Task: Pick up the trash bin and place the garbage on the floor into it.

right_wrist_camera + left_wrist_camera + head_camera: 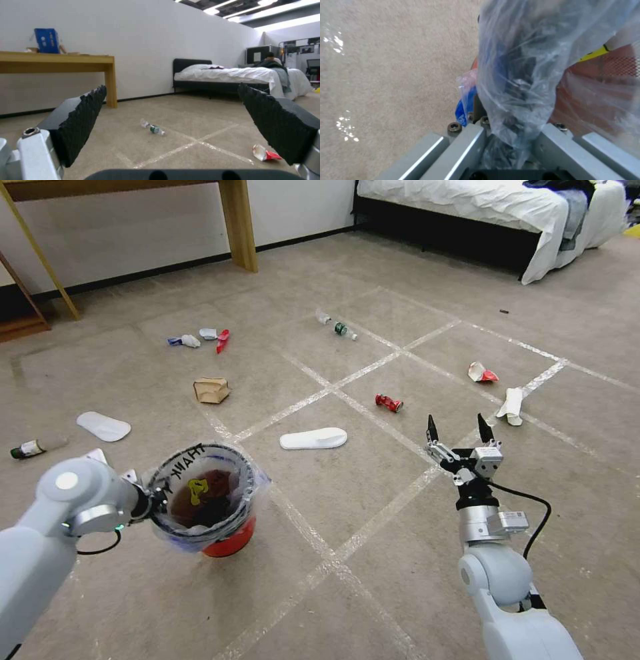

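The trash bin (223, 540), a red bucket with a clear lettered bag (520, 62), hangs just above the floor (373, 527) at my lower left. My left gripper (155, 501) is shut on its near rim, its fingertips buried in the bag. No litter lies inside the bin. My right gripper (457, 429) hovers open and empty over the carpet, with a crushed red can (389, 403) just ahead to its left. Garbage lies scattered: two white slippers (313, 438) (103, 426), a green-labelled bottle (337, 327) (154, 128), a red-and-white wrapper (482, 373) (265, 153) and crumpled white paper (512, 407).
A brown paper bag (211, 390), small wrappers (200, 338) and another bottle (30, 449) lie left of centre. A wooden desk (240, 227) stands against the far wall. A bed (480, 207) with white sheets fills the back right corner.
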Available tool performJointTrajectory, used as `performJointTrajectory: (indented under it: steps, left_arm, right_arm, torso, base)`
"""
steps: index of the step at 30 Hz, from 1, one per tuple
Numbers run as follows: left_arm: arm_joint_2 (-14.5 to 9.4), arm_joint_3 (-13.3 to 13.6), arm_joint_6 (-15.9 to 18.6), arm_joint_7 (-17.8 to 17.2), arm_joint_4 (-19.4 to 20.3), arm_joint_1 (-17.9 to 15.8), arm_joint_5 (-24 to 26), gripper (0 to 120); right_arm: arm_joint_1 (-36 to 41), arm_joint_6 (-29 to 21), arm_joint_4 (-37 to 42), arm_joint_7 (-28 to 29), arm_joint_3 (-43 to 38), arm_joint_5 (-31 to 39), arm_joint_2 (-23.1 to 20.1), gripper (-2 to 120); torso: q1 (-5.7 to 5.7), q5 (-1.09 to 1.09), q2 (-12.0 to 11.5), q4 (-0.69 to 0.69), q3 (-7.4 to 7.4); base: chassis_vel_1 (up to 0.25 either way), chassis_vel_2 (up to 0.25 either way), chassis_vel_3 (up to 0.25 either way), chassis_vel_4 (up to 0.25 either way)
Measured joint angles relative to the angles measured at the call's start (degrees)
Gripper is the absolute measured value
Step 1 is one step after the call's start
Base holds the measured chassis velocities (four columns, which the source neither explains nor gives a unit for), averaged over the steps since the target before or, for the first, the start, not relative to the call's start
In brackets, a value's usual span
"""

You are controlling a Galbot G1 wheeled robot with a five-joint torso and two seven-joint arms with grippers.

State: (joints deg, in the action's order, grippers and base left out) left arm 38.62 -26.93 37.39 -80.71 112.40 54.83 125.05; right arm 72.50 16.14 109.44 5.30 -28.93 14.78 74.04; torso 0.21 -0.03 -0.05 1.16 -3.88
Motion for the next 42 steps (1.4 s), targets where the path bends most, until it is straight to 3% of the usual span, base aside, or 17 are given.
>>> performJointTrajectory:
  steps: [5, 10, 15, 23, 42]
  left_arm:
    - [-2.71, -1.68, -0.83, -1.62, 1.77, -0.87, 3.97, 0]
    - [-5.07, -5.41, -1.24, -3.07, 2.49, -0.06, 7.37, 0]
    - [-4.96, -6.88, -1.24, -3.21, 3.2, 0.86, 7.88, 0]
    - [-3.24, -6.44, -1.17, -2.53, 3.66, 0.63, 6.18, 0]
    - [-3.67, -6.59, -2.67, -1.91, 4.5, -0.07, 8.97, 0]
  right_arm:
    - [-0.05, 0.47, -0.74, 0.78, -0.11, -0.86, 0.5, 100]
    - [-0.72, 1.16, -1.53, 1.93, 0.07, -2.91, 1.63, 100]
    - [-0.62, 1.97, -1.66, 2.0, -0.27, -3.78, 2.08, 100]
    - [2.01, 3.28, -0.04, 0.97, -2.51, -5.82, 3.56, 100]
    - [3.92, 4.79, 0.35, -1.09, -2.39, -7.05, 4.72, 100]
  torso:
    - [-0.01, 0.02, 0.0, 0.02, 0.0]
    - [-0.01, 0.02, 0.0, 0.0, 0.01]
    - [-0.01, 0.02, 0.0, 0.0, 0.01]
    - [-0.02, 0.02, 0.0, 0.01, 0.01]
    - [-0.02, 0.02, 0.01, 0.01, 0.01]
  base:
    - [0.0, 0.0, 0.0, 0.0]
    - [0.0, 0.0, 0.0, 0.0]
    - [0.0, 0.0, 0.0, 0.0]
    - [0.0, 0.0, 0.0, 0.0]
    - [0.0, 0.0, 0.0, 0.0]
